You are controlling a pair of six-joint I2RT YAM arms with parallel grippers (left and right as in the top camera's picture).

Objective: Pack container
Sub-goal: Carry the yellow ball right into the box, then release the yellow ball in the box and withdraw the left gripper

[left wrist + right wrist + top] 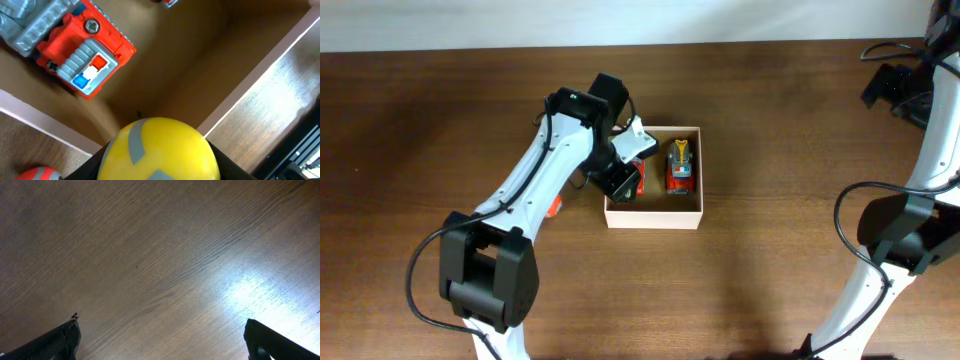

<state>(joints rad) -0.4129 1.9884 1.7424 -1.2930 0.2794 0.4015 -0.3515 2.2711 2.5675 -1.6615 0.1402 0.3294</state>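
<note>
Tabletop point(150, 255): dark grained wood, slight sheen (glare patch). Container point(190, 70): matt cardboard. Toy truck point(75, 45): glossy red-grey plastic. Yellow toy point(160, 150): smooth, glossy plastic.

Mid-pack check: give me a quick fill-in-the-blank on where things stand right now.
In the overhead view the toy truck lies in the ____ half of the container. The left claw holds a rounded toy coloured ____ over the container. The right claw is ____, above bare table.
Missing: right; yellow; open.
</note>
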